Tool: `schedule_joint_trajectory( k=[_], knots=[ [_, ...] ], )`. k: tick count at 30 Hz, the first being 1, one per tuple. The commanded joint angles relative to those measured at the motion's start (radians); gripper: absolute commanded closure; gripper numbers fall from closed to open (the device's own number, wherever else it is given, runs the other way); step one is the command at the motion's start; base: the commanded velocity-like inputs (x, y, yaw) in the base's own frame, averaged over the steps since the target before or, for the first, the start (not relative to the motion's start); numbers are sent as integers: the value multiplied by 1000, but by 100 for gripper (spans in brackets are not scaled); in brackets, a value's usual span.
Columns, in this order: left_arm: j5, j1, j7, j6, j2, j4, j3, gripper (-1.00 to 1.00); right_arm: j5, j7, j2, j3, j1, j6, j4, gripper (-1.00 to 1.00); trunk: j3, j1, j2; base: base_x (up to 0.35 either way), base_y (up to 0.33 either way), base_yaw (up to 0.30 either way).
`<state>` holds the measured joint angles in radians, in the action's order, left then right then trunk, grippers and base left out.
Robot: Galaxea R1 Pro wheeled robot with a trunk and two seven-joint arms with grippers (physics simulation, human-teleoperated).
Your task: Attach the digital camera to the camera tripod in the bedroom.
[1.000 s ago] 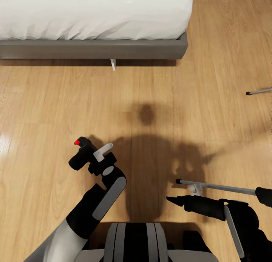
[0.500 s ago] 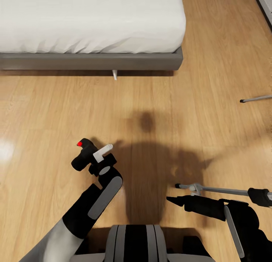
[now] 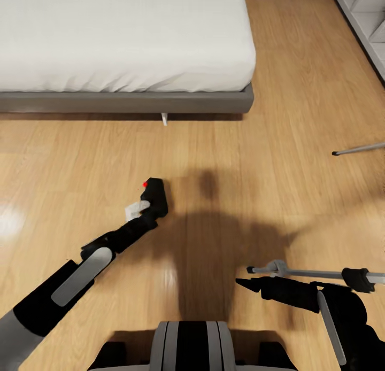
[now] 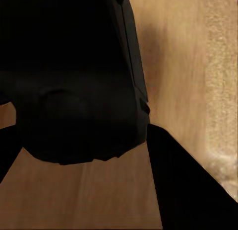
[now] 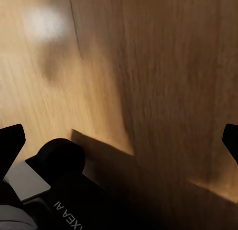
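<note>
my left tool (image 3: 145, 209) is clamped on the digital camera (image 3: 155, 194) over the floor (image 3: 224, 162) near the bed (image 3: 128, 101); right tool (image 5: 119, 135) apart; i should keep the camera level approaching the camera tripod (image 3: 315, 273).

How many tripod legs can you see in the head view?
2: one leg lies low beside the right arm, another leg pokes in at the right edge. Others may be hidden.
</note>
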<state>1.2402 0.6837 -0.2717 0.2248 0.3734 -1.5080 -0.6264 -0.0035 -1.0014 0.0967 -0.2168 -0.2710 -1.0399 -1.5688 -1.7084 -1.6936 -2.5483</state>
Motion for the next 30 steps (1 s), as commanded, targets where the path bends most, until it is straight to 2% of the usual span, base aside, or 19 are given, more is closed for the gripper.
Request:
schedule_joint_trajectory(
  k=[1,4,5,8,9,13,14,22,30],
  knots=[
    [27,0,79,1,27,0,-2,100,0,-3,0,-1,0,-7,0,-100,3,0,0,0,0,0],
    [71,0,295,-1,87,3,-6,100,0,-3,-1,0,0,-7,0,-100,15,2,1,0,0,0],
    [88,0,422,-2,118,6,-12,100,0,-3,-2,0,0,-7,0,-100,19,2,1,0,0,0],
    [103,0,585,-4,156,14,-29,100,0,-3,-4,2,0,-6,0,-100,30,4,2,0,0,0],
    [109,0,674,-5,173,22,-42,100,0,-3,-5,2,0,-6,0,-100,34,4,2,0,0,0],
    [114,0,808,-6,192,41,-63,100,0,-3,-7,3,0,-5,0,-100,50,6,3,0,0,0],
    [115,0,858,-6,196,53,-69,100,0,-3,-7,3,0,-5,0,-100,54,6,3,0,0,0],
    [115,0,1020,-8,204,100,-78,100,0,-3,-8,3,0,-5,0,-100,85,10,5,0,0,0],
    [115,0,1083,-10,204,138,-79,100,0,-3,-7,4,0,-5,0,-100,116,14,7,0,0,0]
  ],
)
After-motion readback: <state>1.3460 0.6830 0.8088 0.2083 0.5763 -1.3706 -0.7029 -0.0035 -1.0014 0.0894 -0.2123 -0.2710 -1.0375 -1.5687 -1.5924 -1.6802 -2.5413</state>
